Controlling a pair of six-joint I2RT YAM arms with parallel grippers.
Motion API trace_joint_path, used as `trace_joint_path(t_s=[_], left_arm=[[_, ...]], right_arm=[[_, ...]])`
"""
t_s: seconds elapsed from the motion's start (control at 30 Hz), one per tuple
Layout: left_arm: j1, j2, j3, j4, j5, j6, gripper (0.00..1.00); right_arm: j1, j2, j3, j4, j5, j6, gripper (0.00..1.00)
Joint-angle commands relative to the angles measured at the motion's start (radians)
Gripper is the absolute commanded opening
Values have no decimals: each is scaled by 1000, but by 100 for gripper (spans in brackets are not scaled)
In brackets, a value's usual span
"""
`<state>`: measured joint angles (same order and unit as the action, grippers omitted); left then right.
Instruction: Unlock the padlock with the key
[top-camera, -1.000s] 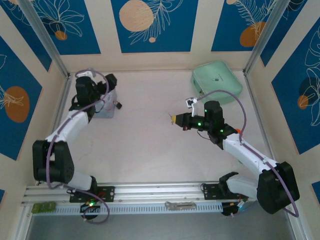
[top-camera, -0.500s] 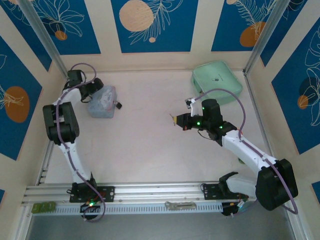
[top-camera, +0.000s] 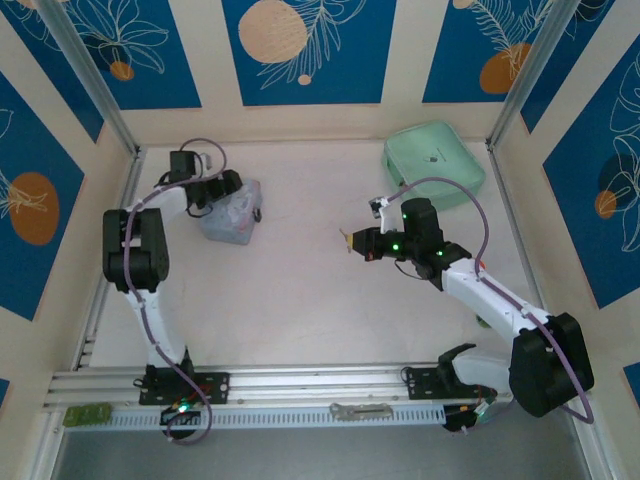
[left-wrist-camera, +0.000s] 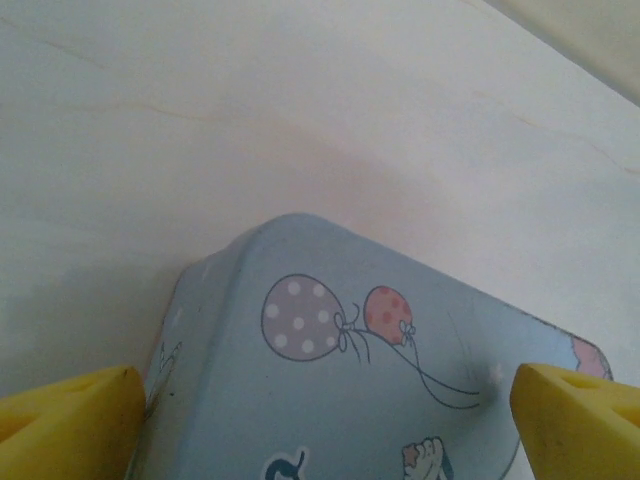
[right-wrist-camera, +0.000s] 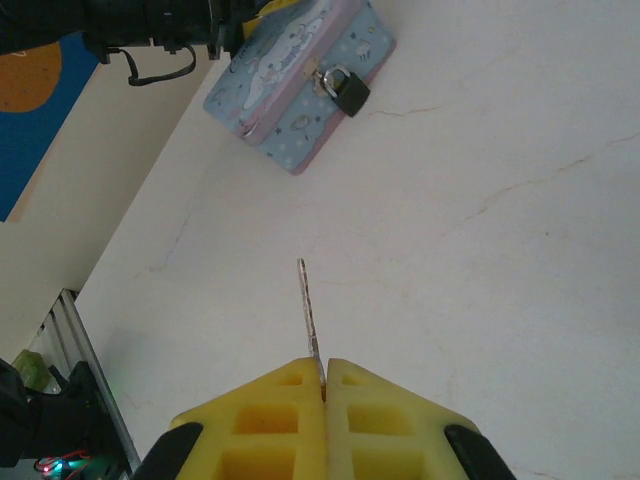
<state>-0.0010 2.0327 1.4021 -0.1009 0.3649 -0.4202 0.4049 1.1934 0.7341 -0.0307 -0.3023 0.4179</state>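
Yellow-tipped right gripper (right-wrist-camera: 324, 372) is pinching the thin key (right-wrist-camera: 308, 310) tight.
The key is sticking out of the closed gripper and pointing toward the blue tin box (right-wrist-camera: 300, 75), well apart from it. The little black padlock (right-wrist-camera: 350, 93) is hanging on the front of the tin box. The left gripper (left-wrist-camera: 325, 420) is spreading wide and reaching around the tin box from both sides on the tabletop (top-camera: 300, 290).

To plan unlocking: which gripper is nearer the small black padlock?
Left. The left gripper is reaching around the light-blue tin box bearing the padlock; right gripper, pinching the thin silvery key, is well apart.
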Motion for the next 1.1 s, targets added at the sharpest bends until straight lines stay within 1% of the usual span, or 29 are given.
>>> trace_joint_path(t_s=[0.0,0.13,0.23,0.27,0.4,0.5,0.57,0.6,0.67,0.73,0.87,0.97,1.07], left_arm=[[-62,-45,1,48,90,16,93],[-122,1,80,29,205,64,92],[-171,49,156,-20,286,107,91],[-188,65,177,-41,297,126,90],[-261,116,257,-112,299,208,91],[-285,145,314,-134,291,216,91],[-284,125,318,-126,249,208,91],[-285,99,309,-126,208,211,91],[-286,31,281,-137,115,212,92],[-290,-66,215,-134,38,185,93],[-323,-267,42,-123,9,113,93],[-388,-417,-128,-97,-21,57,94],[-463,-530,-300,-26,-76,-66,94]], right_arm=[[-6,-7,9,3,-11,-16,0],[-8,-25,-8,-2,-7,-19,0],[-9,-40,-24,-3,-1,-15,0],[-9,-46,-29,-2,0,-14,0],[-14,-62,-40,-6,1,-10,0],[-15,-69,-44,-9,-4,-10,0],[-15,-75,-48,-15,-2,-11,0],[-15,-80,-51,-15,2,-10,0],[-15,-88,-56,-16,10,-10,0],[-16,-95,-62,-12,18,-8,0],[-17,-88,-68,8,36,-1,0],[-20,-73,-70,27,63,8,0],[-30,-50,-66,42,89,21,0]])
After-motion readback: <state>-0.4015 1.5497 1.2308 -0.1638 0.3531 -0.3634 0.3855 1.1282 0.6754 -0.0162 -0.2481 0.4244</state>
